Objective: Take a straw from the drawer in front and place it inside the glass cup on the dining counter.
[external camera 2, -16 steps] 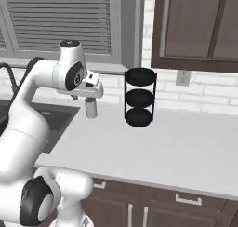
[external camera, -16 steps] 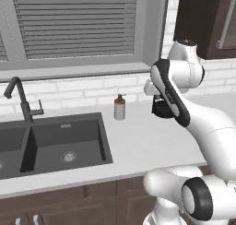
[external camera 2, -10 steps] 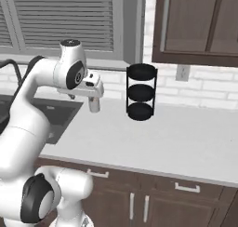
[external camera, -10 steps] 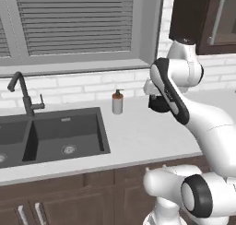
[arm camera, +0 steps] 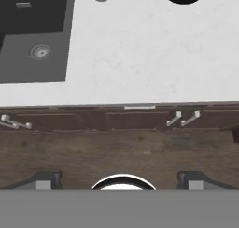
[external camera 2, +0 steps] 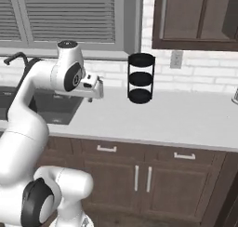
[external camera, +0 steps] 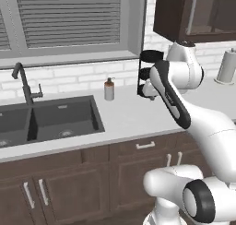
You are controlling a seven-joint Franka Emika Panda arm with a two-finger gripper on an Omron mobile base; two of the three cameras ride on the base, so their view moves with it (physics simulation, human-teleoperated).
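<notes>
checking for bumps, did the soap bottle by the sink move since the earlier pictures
No. The soap bottle keeps its spot by the sink at its back right corner; the whole view shifted, so the camera moved.

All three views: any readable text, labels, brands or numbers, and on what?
None readable anywhere.
Soap dispenser bottle: plain, no label visible.
Black three-tier rack: no markings.
Wall outlet: blank plate.
Paper towel roll: plain white.
Drawer front and cabinet doors: bare wood with silver handles.
Sink and faucet: no brand shows.
</notes>
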